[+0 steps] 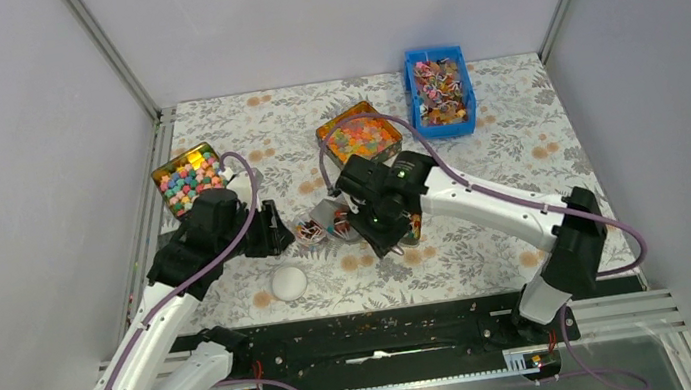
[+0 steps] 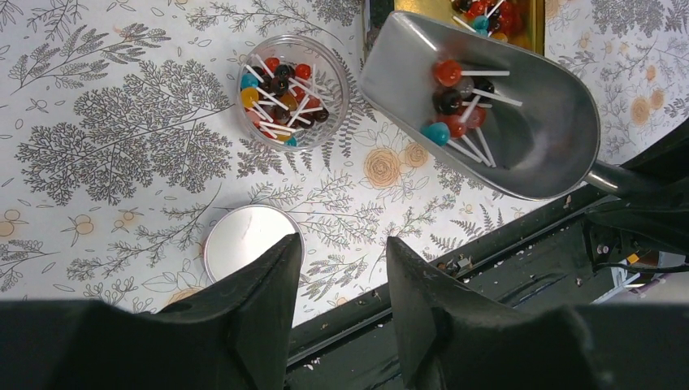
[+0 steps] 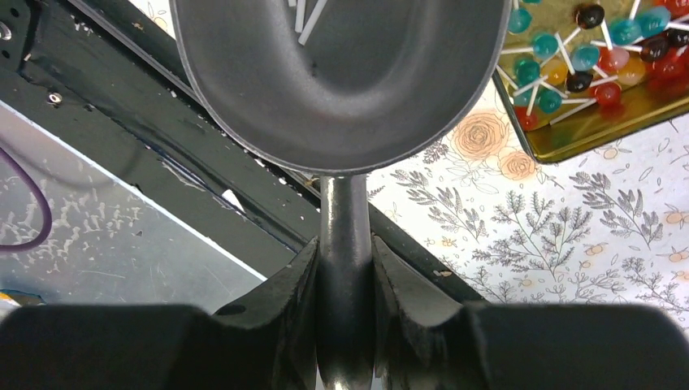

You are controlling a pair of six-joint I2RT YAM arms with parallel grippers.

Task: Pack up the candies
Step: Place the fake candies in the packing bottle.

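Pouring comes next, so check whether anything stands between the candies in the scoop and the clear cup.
Nothing visible does. The cup stands uncovered, its lid lying apart by the open left gripper. The scoop, held by the right gripper, has its lip beside the cup's rim, candies inside.

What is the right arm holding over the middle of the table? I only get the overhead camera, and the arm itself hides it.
Observer: The right wrist camera shows the right gripper shut on the handle of a grey metal scoop.
Operator: Is anything in it?
Observer: Yes. In the left wrist view, a few small round candies on thin white sticks lie in its bowl.
Operator: And the other arm?
Observer: The left gripper is open and holds nothing.
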